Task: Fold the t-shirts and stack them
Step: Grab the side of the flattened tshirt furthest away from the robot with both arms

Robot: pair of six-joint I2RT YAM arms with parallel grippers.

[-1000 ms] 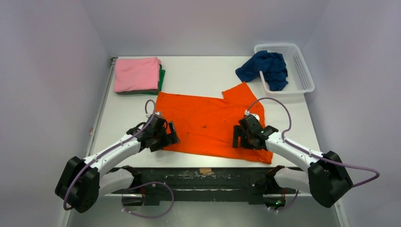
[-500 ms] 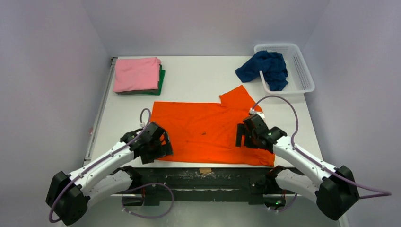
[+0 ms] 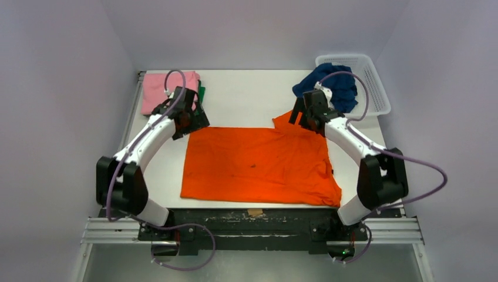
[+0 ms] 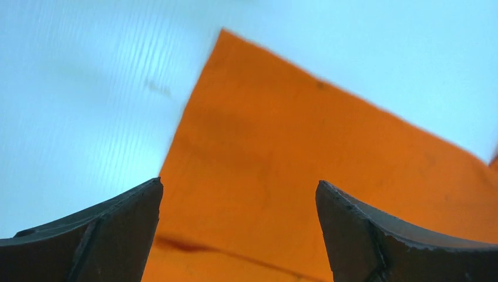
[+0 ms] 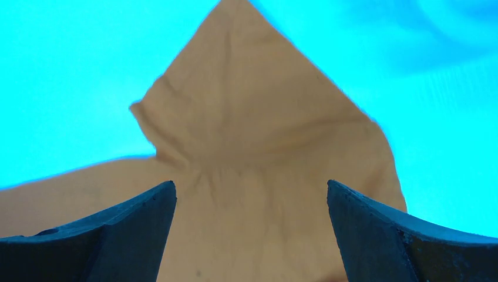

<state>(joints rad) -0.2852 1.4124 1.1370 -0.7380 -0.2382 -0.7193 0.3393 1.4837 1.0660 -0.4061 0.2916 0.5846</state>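
Observation:
A bright orange t-shirt (image 3: 258, 164) lies spread flat mid-table. My left gripper (image 3: 195, 122) is open and empty above its far left corner, which shows between the fingers in the left wrist view (image 4: 305, 176). My right gripper (image 3: 300, 116) is open and empty above the pointed sleeve at the far right, which looks tan in the right wrist view (image 5: 252, 135). A folded pink t-shirt (image 3: 154, 88) lies on a dark green one (image 3: 201, 94) at the far left. A navy t-shirt (image 3: 337, 82) hangs crumpled over the basket's rim.
A white mesh basket (image 3: 376, 88) stands at the far right corner. The table's near edge (image 3: 252, 205) runs just below the orange shirt's hem. Bare table (image 3: 246, 97) lies between the pink stack and the navy shirt.
Both arms have swung from the orange shirt's near part to its far corners. The shirt has slid nearer and now lies squarer.

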